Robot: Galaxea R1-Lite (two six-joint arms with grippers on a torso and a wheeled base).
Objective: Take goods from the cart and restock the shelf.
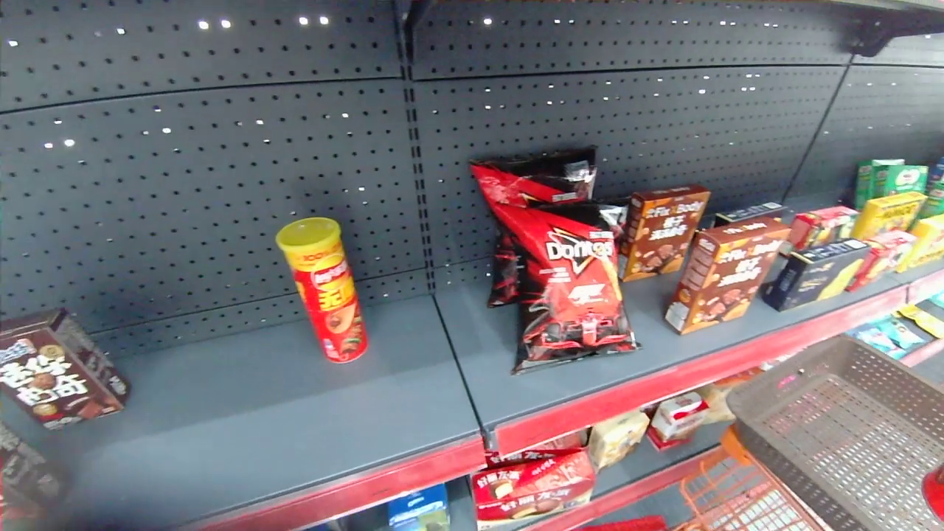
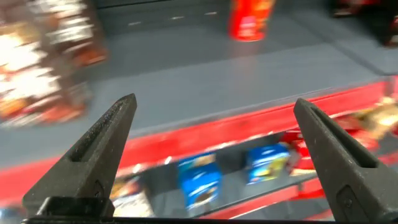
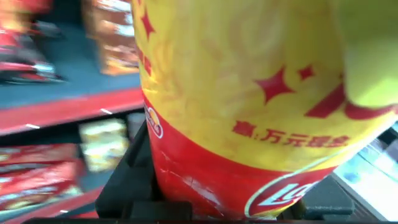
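A yellow and red chips can point(image 3: 249, 93) sits close in the right wrist view, with my right gripper point(image 3: 224, 202) shut on it; dark finger parts point(image 3: 127, 183) show beside its red lower band. A red edge of the can point(image 1: 935, 490) shows by the grey cart basket point(image 1: 833, 413). My left gripper point(image 2: 216, 104) is open with nothing between its fingers point(image 2: 102, 146), in front of the shelf's red front edge point(image 2: 205, 130). On the grey shelf point(image 1: 280, 413) stands a red can with a yellow lid point(image 1: 324, 291).
Two red and black chip bags point(image 1: 568, 280) lean on the pegboard, with brown boxes point(image 1: 723, 273) and other boxes to their right. A dark snack box point(image 1: 55, 369) stands at the shelf's left. Bare shelf lies around the red can. Lower shelves hold more goods point(image 1: 531, 483).
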